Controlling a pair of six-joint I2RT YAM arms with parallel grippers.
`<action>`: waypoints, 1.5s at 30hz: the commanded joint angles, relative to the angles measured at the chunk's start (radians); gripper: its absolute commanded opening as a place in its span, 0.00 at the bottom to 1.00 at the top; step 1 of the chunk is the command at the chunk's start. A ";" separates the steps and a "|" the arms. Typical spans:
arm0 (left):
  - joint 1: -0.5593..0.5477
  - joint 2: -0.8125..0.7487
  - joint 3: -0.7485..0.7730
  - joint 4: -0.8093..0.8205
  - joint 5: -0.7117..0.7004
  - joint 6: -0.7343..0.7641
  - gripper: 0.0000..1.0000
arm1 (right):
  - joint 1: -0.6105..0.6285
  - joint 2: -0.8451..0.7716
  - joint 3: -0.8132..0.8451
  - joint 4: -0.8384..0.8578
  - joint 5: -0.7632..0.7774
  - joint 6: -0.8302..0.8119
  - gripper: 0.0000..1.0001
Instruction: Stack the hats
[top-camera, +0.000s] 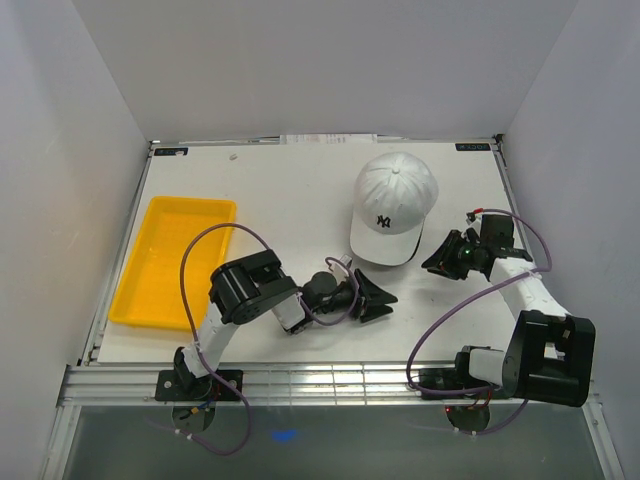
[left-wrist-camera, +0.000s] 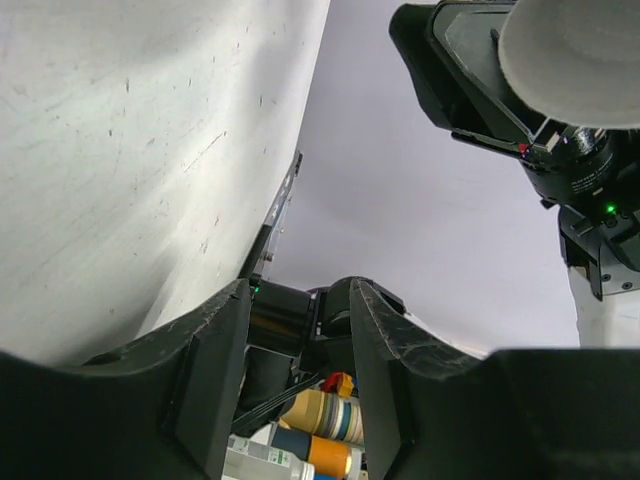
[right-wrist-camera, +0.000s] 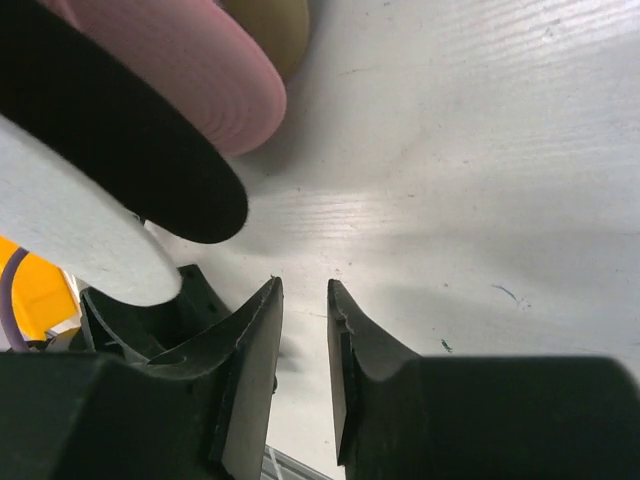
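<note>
While white cap (top-camera: 394, 205) w/ dark logo tops stack (right-wrist-camera: 200, 90) | L claw (top-camera: 385, 305) spread, empty | R claw (top-camera: 432, 262) narrow gap, empty

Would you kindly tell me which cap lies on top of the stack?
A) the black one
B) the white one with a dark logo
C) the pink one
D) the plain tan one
B: from above, the white cap covers the pile, and the right wrist view shows a black brim and a pink brim layered under it.
</note>
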 joint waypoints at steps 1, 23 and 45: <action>0.004 -0.020 -0.032 -0.165 0.040 0.007 0.56 | 0.000 -0.003 0.009 -0.022 0.026 -0.006 0.32; 0.006 -0.610 -0.066 -0.815 0.103 0.455 0.58 | 0.000 -0.213 0.096 -0.146 0.012 -0.033 0.58; 0.218 -1.115 0.488 -2.000 -0.258 1.066 0.66 | 0.325 -0.396 0.371 -0.258 0.207 0.000 0.71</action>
